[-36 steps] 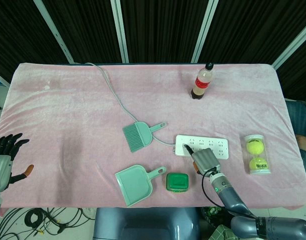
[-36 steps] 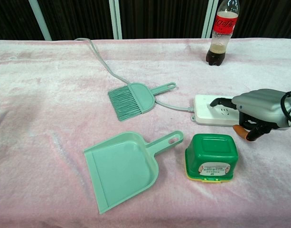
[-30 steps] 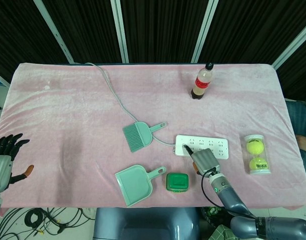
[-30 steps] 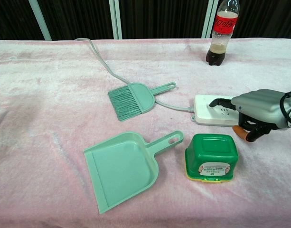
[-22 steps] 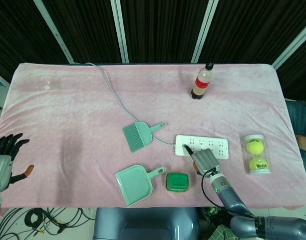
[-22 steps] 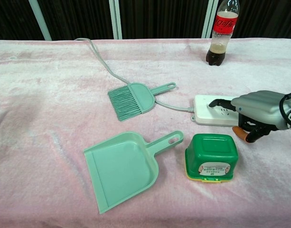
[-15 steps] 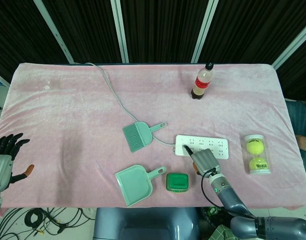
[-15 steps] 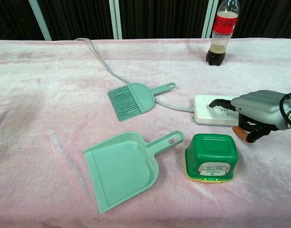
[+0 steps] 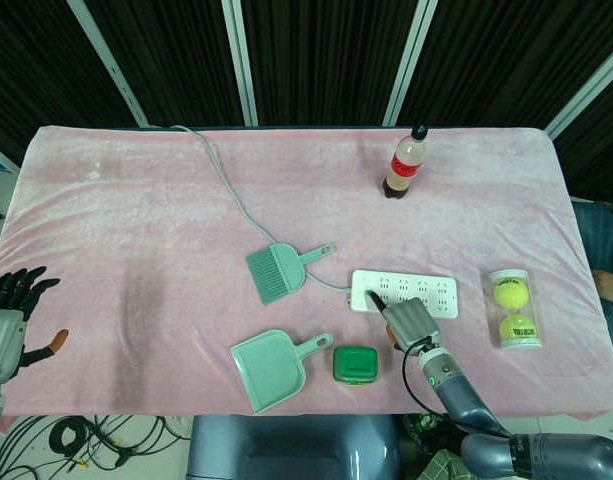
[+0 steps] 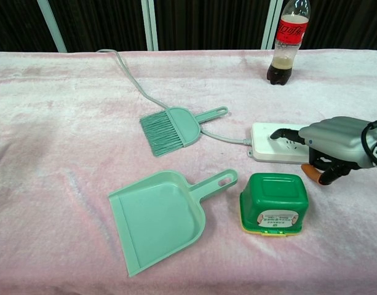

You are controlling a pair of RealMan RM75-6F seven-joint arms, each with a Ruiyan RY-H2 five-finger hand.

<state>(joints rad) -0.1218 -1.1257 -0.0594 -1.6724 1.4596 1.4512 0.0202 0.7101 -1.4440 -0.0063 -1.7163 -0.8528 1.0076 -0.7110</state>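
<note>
Right hand (image 10: pixel 329 144) has one finger stuck out on the strip (image 10: pixel 269 149) just ahead of it, rest curled, holding nothing; push off-centre and I'd guess the strip skids on the cloth (image 10: pixel 65 123), or the wrist clips the box (image 10: pixel 274 203) right beside it; left hand (image 9: pixel 6 318) idles, fingers apart.
</note>
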